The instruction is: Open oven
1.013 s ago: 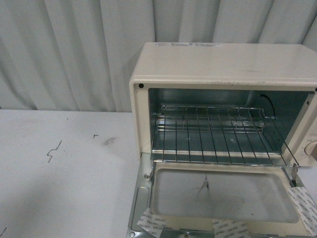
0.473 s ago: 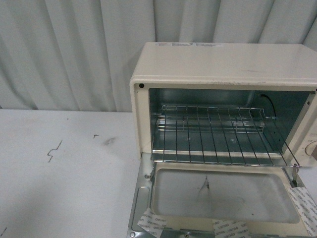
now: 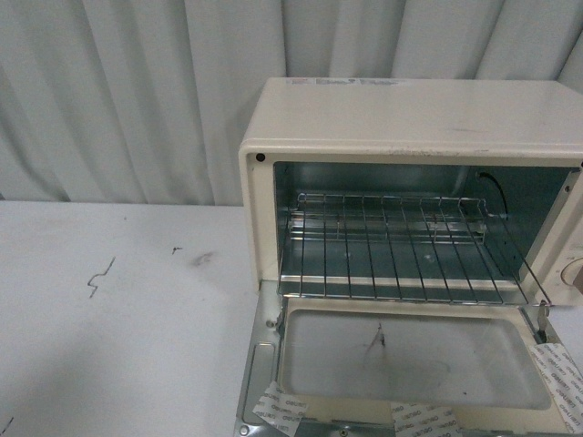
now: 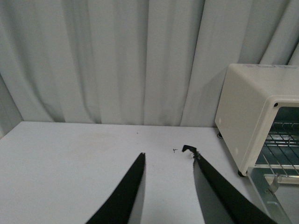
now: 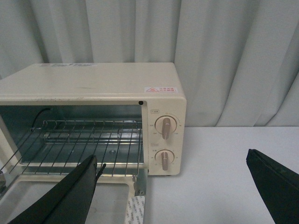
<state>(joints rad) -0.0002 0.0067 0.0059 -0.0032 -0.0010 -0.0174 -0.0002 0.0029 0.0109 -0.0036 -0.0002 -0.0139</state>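
Cream-white boxy toaster oven (image 3: 410, 118) door (image 3: 401, 360) down flat, unchanged over the last second — task looks done; left tool (image 4: 168, 163) and right tool (image 5: 173, 186) both released, clear of oven.

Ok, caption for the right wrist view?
Oven door folded down, wire rack exposed, open right tool empty.

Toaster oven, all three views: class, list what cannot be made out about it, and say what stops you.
- Door handle: the front view's bottom edge cuts off the lowered door.
- Knobs: their dial markings are too small in the right wrist view; the front view's right edge shows only a sliver.
- Toaster oven: its right half runs past the left wrist view's edge.
- Wire rack: its near edge is hidden behind a finger of the right gripper.
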